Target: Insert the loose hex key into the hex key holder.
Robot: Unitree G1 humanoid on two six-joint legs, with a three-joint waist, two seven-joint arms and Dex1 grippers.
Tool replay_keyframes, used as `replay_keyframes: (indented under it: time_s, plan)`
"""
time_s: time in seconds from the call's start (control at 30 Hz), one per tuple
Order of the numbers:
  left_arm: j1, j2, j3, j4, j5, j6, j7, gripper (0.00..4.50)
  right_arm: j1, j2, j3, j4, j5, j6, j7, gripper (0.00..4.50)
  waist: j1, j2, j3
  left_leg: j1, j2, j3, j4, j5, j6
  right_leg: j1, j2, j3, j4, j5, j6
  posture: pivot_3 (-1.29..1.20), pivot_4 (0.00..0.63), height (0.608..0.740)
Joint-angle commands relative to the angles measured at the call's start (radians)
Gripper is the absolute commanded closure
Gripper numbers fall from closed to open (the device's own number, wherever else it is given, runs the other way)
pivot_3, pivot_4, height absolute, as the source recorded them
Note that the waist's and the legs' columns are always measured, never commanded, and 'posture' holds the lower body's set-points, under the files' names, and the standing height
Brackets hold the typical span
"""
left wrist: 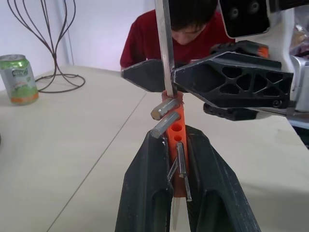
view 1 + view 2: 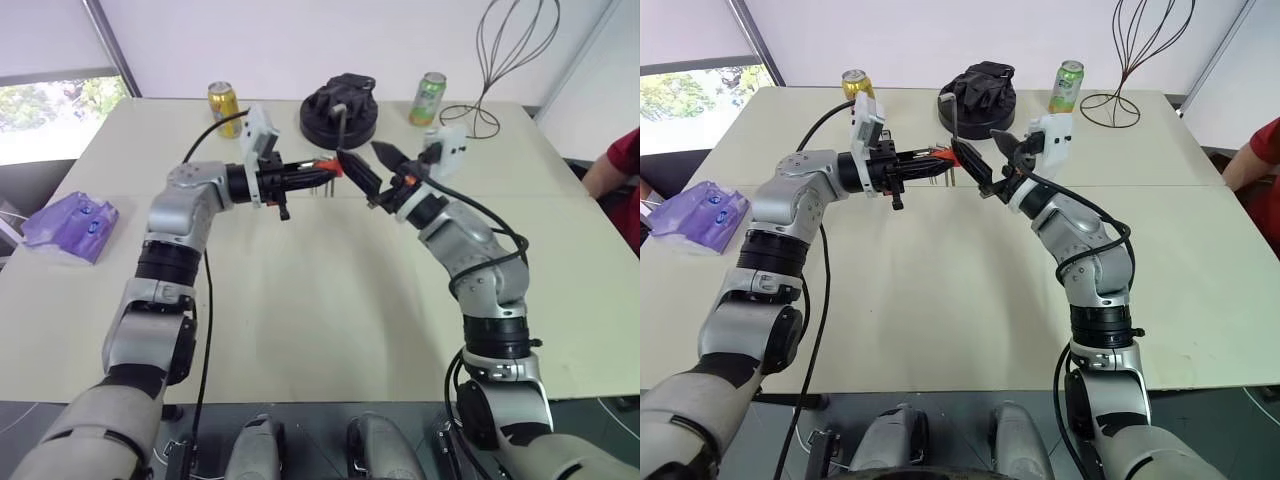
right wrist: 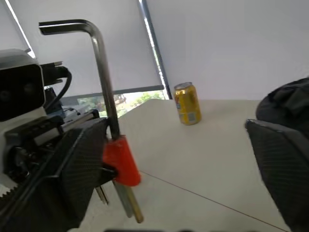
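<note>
Now loose hex key (image 3: 102,72) stands in hex key holder (image 3: 120,162).

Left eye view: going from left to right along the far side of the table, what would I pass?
Yellow can → black round object → green can → wire stand.

1. The hex key holder (image 1: 177,126) — a small red-orange plastic block with round holes along one face — is raised above the table, with several short grey keys sticking out of it at angles.
2. The loose hex key (image 3: 103,77), a thin grey L-shaped rod, stands upright in the holder's end — short bent end on top.
</note>
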State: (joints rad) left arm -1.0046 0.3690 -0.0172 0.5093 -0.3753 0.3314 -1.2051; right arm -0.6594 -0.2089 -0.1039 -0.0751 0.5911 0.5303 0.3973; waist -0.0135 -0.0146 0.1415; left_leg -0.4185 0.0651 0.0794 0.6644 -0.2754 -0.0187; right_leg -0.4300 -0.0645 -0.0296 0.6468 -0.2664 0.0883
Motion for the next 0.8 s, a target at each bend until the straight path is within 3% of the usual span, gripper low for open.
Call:
replay_keyframes:
  time_s: [0.03,0.8]
  plan:
    - [-0.011,0.013,0.004,-0.048,-0.002,-0.034,-0.022,4.5,-0.019,0.0,-0.028,-0.013,-0.006,-0.024,-0.015,0.06,-0.001,0.0,0.0,0.0,0.0,0.0,0.0,0.0,0.0,0.0,0.0,0.0,0.0,0.0,0.0,0.0,0.15,0.74]
    - [0.03,0.003,0.012,-0.088,-0.016,0.001,-0.01,4.5,-0.103,0.01,-0.052,-0.017,0.031,0.01,-0.062,0.06,0.0,0.0,0.0,0.0,0.0,0.0,0.0,0.0,0.0,0.0,0.0,0.0,0.0,0.0,0.0,0.0,0.15,0.74]
